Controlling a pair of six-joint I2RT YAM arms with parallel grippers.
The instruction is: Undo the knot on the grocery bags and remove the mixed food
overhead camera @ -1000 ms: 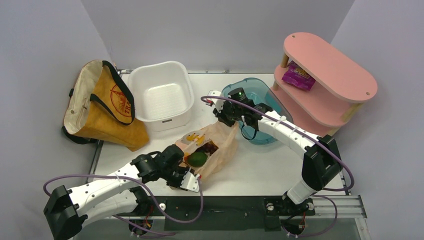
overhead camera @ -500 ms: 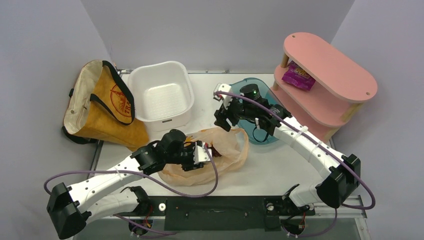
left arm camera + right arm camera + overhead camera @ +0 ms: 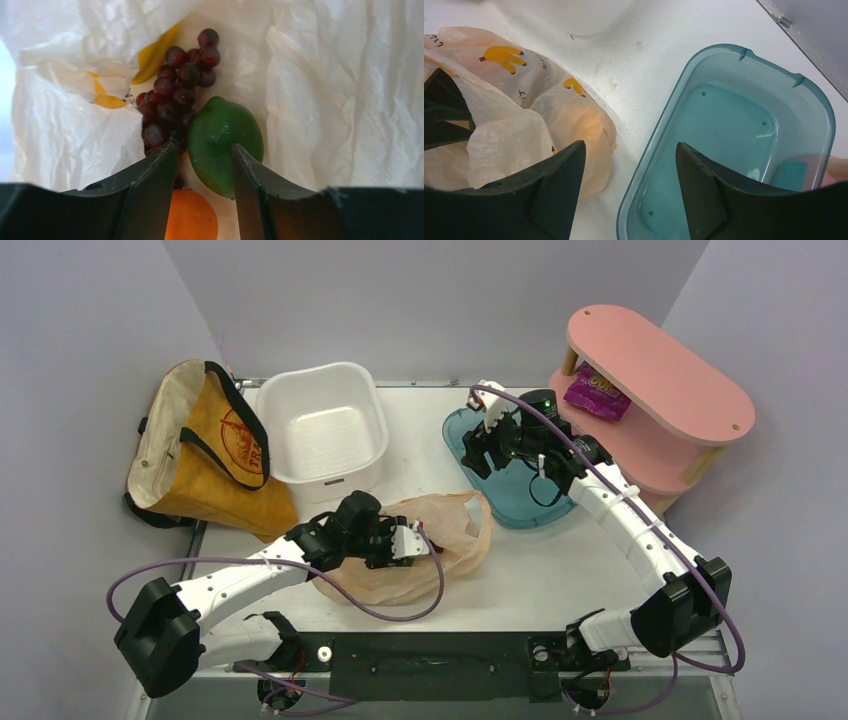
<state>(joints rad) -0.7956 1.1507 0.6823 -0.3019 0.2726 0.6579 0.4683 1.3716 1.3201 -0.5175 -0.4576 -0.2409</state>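
Observation:
The peach plastic bag (image 3: 455,530) lies slumped and open on the table. My left gripper (image 3: 412,540) reaches into its mouth, open. In the left wrist view its tips (image 3: 204,146) hover over a green round fruit (image 3: 225,135), with dark red grapes (image 3: 177,95) beyond and an orange (image 3: 192,217) nearer. A yellow shape (image 3: 155,52) shows behind a fold of the bag (image 3: 325,100). My right gripper (image 3: 476,452) hangs open and empty above the near rim of the teal tub (image 3: 520,495), apart from the bag (image 3: 524,115). The mustard tote (image 3: 205,455) lies at the far left.
A white tub (image 3: 322,435) stands between the tote and the teal tub (image 3: 724,130). A pink three-tier shelf (image 3: 650,400) with a purple snack packet (image 3: 597,392) fills the back right. Grey walls close in on three sides.
My right gripper let go of the plastic bag and drew back right, over the teal tub. The bag sagged flatter. My left gripper moved from the bag's near side into its mouth.

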